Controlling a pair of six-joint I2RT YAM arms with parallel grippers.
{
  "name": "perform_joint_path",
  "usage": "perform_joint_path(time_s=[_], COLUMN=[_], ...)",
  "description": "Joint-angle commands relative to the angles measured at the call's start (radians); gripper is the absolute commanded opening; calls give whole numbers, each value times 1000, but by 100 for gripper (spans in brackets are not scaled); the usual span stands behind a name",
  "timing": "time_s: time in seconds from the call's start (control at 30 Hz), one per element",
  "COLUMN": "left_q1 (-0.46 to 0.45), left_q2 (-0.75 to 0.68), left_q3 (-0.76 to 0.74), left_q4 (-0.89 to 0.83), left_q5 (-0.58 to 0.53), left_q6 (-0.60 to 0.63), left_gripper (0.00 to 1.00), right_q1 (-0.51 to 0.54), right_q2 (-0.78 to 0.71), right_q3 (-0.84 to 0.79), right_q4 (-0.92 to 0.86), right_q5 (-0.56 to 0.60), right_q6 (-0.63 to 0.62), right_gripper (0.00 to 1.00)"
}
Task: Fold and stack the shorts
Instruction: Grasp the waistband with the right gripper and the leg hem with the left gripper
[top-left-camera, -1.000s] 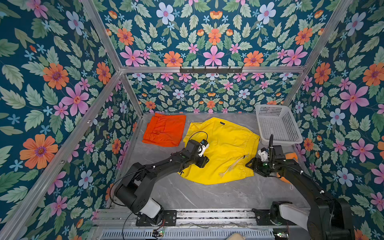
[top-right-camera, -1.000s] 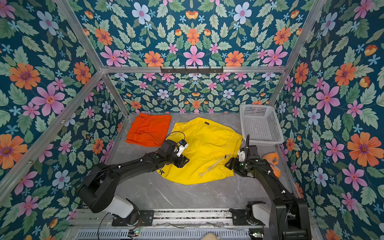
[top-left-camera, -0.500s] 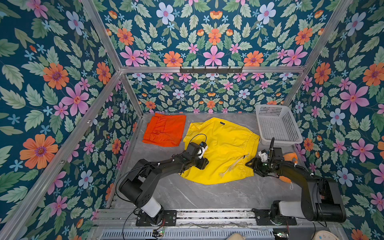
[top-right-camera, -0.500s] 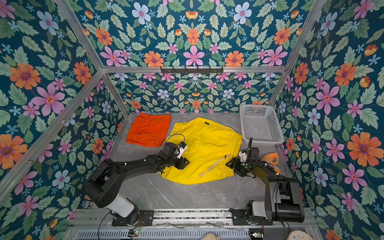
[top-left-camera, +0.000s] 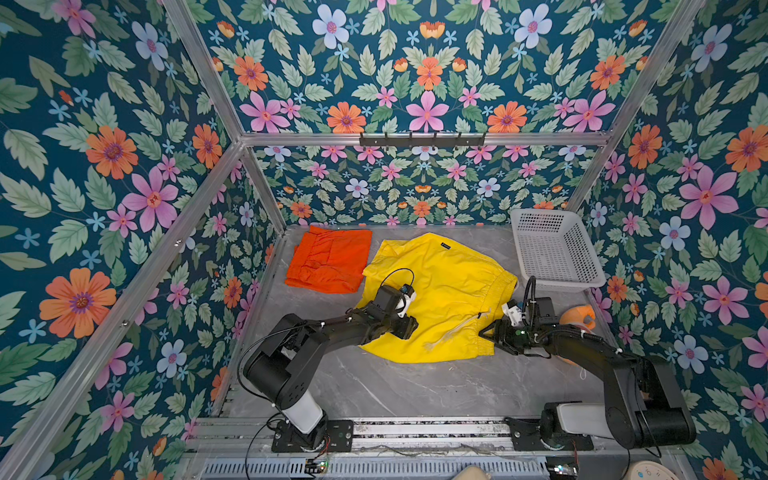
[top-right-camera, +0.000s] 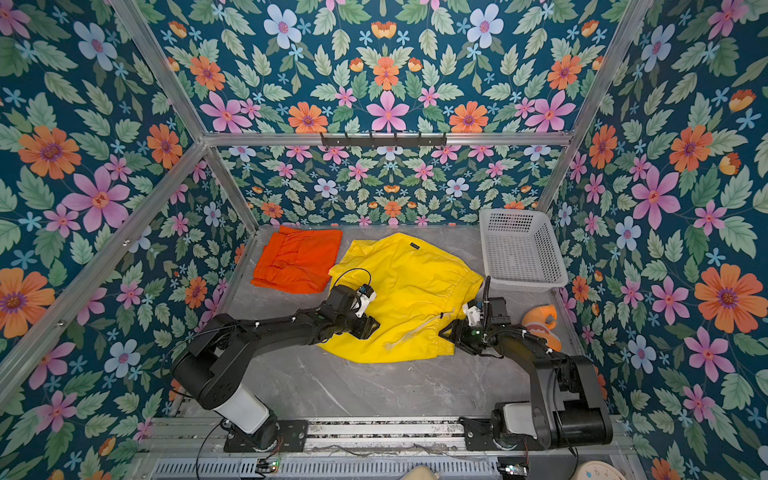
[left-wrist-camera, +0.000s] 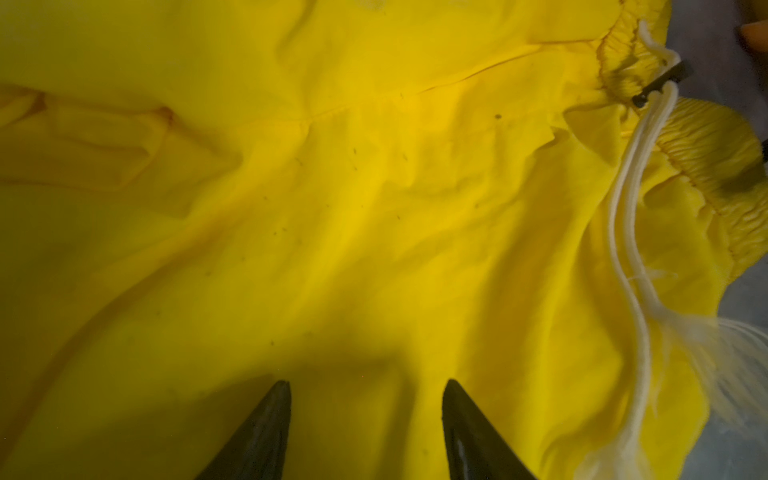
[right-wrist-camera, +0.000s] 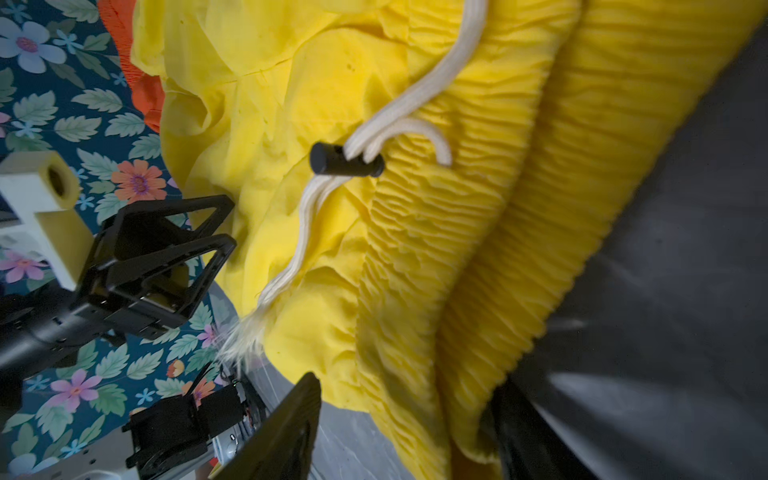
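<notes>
Yellow shorts lie spread and rumpled in the middle of the grey surface, with the waistband turned toward your right arm. The orange shorts sit folded flat at the back left, their near corner meeting the yellow pair's edge.

Your left hand is low over the yellow pair's near-left part. Its fingers are spread and empty, with only fabric under them in the left wrist view.

Your right hand is at the near end of the waistband. Its jaws are apart with the gathered elastic between them, but you cannot tell whether they pinch it.

Mind the whitish drawstring, which trails loose across the fabric between your two hands, its black stopper lying on the waistband. A white basket stands at the back right, just beside the waistband's far corner. An orange plush toy lies by the right wall, close behind your right wrist.
</notes>
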Motion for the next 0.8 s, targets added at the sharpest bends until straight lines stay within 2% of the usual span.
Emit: perform_joint_path(time_s=[0.0, 0.1, 0.17, 0.23, 0.4, 0.43, 0.57, 0.77], left_q1=[1, 2, 2, 1, 13, 19, 79, 308], left_q2=[11, 13, 9, 5, -56, -79, -187, -391], left_q3=[10, 10, 6, 6, 27, 42, 76, -17], left_q4=[17, 22, 27, 26, -24, -57, -195, -364], left_q5=[8, 8, 9, 10, -14, -26, -92, -33], left_q6=[-17, -25, -29, -28, -55, -66, -153, -342], left_gripper=[60, 60, 60, 60, 61, 62, 64, 63], right_q1=[44, 67, 68, 67, 67, 67, 67, 66], right_q2=[47, 74, 75, 70, -36, -75, -211, -255], right_q3=[28, 48, 29, 1, 16, 28, 98, 159], right_q4=[-22, -38, 33, 125, 105, 77, -82, -188], right_q5=[118, 158, 105, 22, -53, -52, 1, 17], right_q6=[51, 84, 100, 119, 150, 156, 170, 204], right_gripper=[65, 65, 63, 57, 13, 9, 4, 4])
